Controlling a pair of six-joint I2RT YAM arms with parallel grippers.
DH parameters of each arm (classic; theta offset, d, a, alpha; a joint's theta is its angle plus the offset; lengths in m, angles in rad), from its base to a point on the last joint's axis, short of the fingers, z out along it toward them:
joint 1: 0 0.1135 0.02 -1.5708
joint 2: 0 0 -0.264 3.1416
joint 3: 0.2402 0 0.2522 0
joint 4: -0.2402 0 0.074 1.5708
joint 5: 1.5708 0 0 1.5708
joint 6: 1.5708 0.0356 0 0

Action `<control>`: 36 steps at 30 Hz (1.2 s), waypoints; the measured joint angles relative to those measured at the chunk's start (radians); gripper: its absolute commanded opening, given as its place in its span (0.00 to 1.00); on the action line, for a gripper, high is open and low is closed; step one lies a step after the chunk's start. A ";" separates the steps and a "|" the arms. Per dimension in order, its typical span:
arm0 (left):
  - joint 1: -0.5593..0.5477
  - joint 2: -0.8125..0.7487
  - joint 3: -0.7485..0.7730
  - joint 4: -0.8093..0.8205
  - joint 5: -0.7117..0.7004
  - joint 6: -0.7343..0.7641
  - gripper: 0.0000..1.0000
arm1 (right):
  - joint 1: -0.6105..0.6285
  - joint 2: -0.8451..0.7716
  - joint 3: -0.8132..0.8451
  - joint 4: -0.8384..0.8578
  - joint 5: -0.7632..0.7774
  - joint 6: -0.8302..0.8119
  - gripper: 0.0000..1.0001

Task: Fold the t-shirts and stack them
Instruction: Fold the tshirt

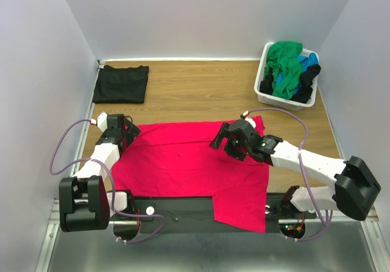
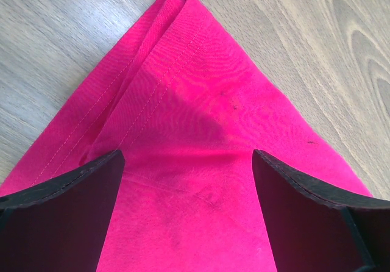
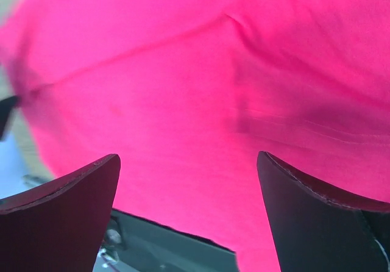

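T-shirts are the whole job here, and the biggest of them, the pinkish-red shirt [image 1: 183, 162], lies spread across the near half of the wooden surface [image 1: 195, 95], roughly squared off, with one flap at the near right spilling over the edge onto the dark rail by the arm bases. At its far left corner the cloth shows two layers with stitched hems lying one on the other, so I would guess a first fold is in, but it is nowhere near a neat packet. The white basket [image 1: 286, 103] at the far right holds a heap of green [image 1: 286, 64], blue [image 1: 311, 60] and black [image 1: 308, 80] shirts, all untouched by the look of it. One black shirt [image 1: 120, 84] sits folded flat at the far left corner, well apart from the red one, and looks like the start of the stack. So by my reckoning one is done, one is in hand, and the basket is left. The right arm reaches across the red shirt's right side, and the right fingers [image 3: 317, 223] stand wide apart just above the cloth with nothing between them. The left fingers [image 2: 61, 223] are just as wide, poised over that doubled far left corner, holding nothing. What could get in the way is the overhanging flap, which may drag when the next fold is lifted, and the right arm itself lying over cloth that has to move.
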 measured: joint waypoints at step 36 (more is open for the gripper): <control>-0.003 0.202 0.113 0.071 0.056 0.019 0.99 | -0.429 0.461 0.304 -0.014 0.227 -0.497 1.00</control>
